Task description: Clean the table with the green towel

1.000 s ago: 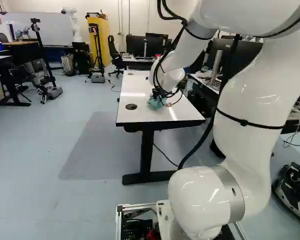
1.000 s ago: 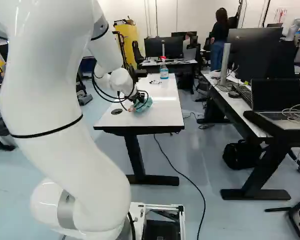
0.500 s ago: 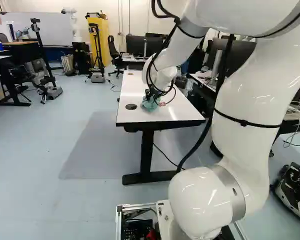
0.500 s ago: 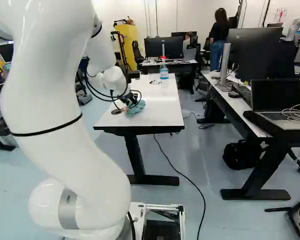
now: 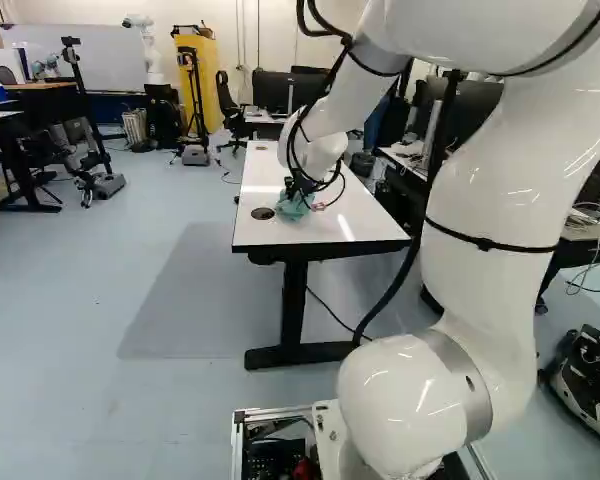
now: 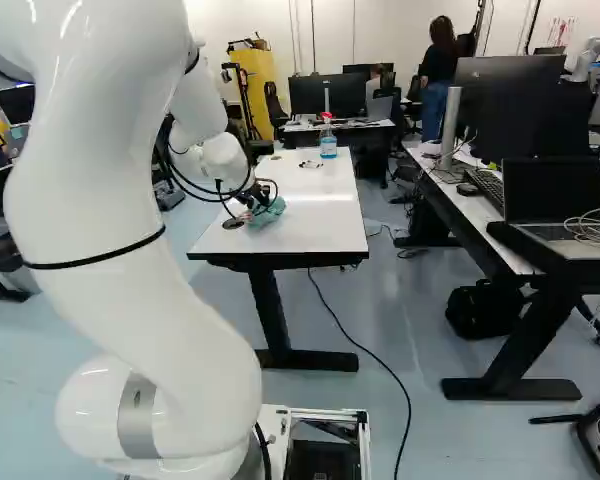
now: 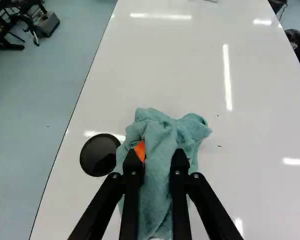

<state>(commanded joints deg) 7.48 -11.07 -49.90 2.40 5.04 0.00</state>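
Wrist view: jaws grip the green towel [image 7: 159, 142], bunched between them (and poking ahead).

The arm [image 5: 490, 200] is glossy white, with a grey band [image 5: 460, 385] at its lowest joint [image 5: 395, 395] and, above it, a black strap [image 5: 485, 243] and looping cables [image 5: 322, 35]. The black gripper [image 6: 251, 198] has round screws [image 7: 177, 172] and an orange pad [image 7: 140, 151].

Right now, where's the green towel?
The green towel is bunched up and gripped between the jaws, at the near end of the white table, just right of the round black disc in the left base view.
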